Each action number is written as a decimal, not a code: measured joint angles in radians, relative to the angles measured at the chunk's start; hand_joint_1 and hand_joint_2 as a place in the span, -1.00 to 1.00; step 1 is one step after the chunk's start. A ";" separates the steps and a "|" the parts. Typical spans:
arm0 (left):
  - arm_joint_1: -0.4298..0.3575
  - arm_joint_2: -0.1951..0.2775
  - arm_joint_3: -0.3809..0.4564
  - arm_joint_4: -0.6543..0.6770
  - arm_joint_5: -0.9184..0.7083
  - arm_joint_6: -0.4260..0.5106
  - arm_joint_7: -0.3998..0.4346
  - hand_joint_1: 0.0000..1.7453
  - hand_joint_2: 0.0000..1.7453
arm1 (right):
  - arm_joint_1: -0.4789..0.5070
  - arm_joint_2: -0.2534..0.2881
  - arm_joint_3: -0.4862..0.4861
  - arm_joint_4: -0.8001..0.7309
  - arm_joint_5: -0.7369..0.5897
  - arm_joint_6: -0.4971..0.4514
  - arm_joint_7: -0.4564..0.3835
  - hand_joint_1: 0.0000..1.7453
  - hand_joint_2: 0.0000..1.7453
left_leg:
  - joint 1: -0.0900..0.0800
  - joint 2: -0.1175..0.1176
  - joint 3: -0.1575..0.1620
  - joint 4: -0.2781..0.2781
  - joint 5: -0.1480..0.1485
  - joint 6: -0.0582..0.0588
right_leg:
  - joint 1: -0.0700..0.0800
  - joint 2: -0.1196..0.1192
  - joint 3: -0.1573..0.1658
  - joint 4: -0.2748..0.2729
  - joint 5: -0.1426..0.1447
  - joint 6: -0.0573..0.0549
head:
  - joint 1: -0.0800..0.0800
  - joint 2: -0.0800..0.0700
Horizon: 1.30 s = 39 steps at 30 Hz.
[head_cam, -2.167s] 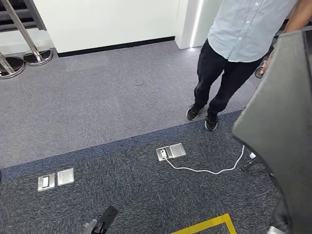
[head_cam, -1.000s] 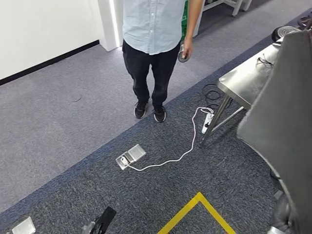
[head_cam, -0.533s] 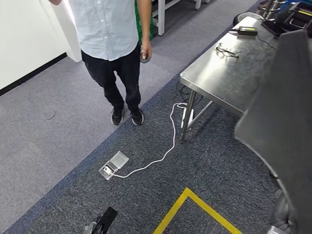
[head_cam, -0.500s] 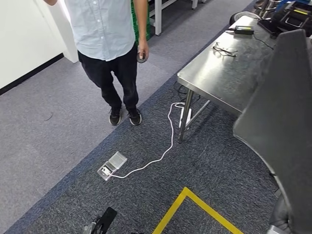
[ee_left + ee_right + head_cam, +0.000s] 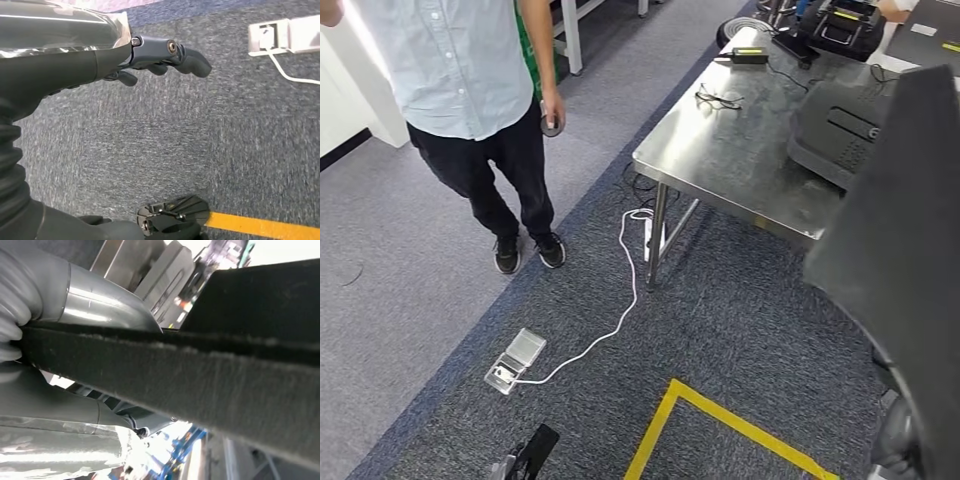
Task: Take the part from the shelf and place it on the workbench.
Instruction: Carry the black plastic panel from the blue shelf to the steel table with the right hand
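Observation:
The part is a large, flat, dark grey panel that covers the right side of the head view, lifted in front of me. My right hand grips its thick felt-like edge, silver fingers above and below it. The steel workbench stands ahead on the right, with the panel's far edge overlapping its near corner in the picture. My left hand hangs low over the carpet; its dark fingers are spread and hold nothing.
A person stands at the left with a tape roll in one hand. The bench carries another dark moulded part, glasses and black devices. A white cable, a floor socket and yellow tape mark the carpet.
The whole picture has shifted left as I turn right: the workbench now shows more of its top and the person sits further left. The panel stays in my right hand.

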 joint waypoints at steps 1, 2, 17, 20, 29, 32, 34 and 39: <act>0.000 0.000 0.000 0.000 -0.001 0.000 0.000 -1.00 1.00 | 0.001 0.000 0.000 0.000 0.000 0.000 0.000 1.00 1.00 | 0.001 0.012 0.005 0.000 -0.005 -0.002 | -0.002 -0.004 0.002 -0.014 0.023 0.003 | 0.000 0.000; -0.001 0.000 0.000 0.000 -0.002 0.000 0.001 -1.00 1.00 | 0.001 0.000 0.000 0.000 0.000 0.000 0.001 1.00 1.00 | 0.001 0.023 0.012 0.000 -0.010 -0.006 | -0.004 -0.011 0.025 -0.066 0.061 0.003 | 0.000 0.000; -0.001 -0.002 0.000 0.000 -0.007 -0.003 0.001 -1.00 1.00 | -0.007 -0.001 -0.001 0.004 0.000 0.001 0.004 1.00 1.00 | -0.010 -0.015 -0.097 0.237 -0.103 -0.034 | 0.017 0.053 0.134 -0.275 0.124 -0.065 | -0.008 0.000; -0.004 0.000 0.000 0.000 -0.016 -0.009 -0.002 -1.00 1.00 | -0.009 -0.001 -0.001 0.007 0.000 0.001 0.004 1.00 1.00 | -0.009 -0.071 -0.037 0.057 0.004 -0.019 | 0.019 0.094 0.140 -0.271 0.118 -0.058 | -0.007 0.000; -0.008 0.001 -0.005 0.000 -0.027 -0.029 -0.019 -1.00 1.00 | -0.019 -0.008 0.001 0.012 -0.007 0.000 0.004 1.00 1.00 | -0.002 -0.018 -0.001 -0.003 0.005 0.005 | 0.006 0.013 0.029 -0.066 0.019 -0.001 | 0.000 0.000; -0.006 0.004 -0.005 0.000 -0.029 -0.041 -0.018 -1.00 1.00 | -0.019 -0.011 0.001 0.017 -0.008 0.001 0.003 1.00 1.00 | 0.000 0.007 0.008 -0.003 -0.005 -0.002 | -0.006 -0.002 0.012 -0.046 0.047 0.012 | -0.001 0.000; -0.009 0.004 -0.006 0.000 -0.029 -0.053 -0.019 -1.00 1.00 | -0.021 -0.013 0.001 0.018 -0.006 0.001 0.002 1.00 1.00 | 0.002 0.013 0.019 -0.003 -0.014 -0.012 | -0.008 -0.011 0.077 -0.172 0.110 0.013 | 0.000 0.000; -0.012 0.007 -0.006 0.000 -0.029 -0.071 -0.021 -1.00 1.00 | -0.026 -0.014 0.001 0.022 0.015 0.001 0.002 1.00 1.00 | -0.003 0.016 0.029 -0.006 -0.024 -0.019 | -0.002 -0.016 0.127 -0.272 0.125 -0.007 | -0.002 0.000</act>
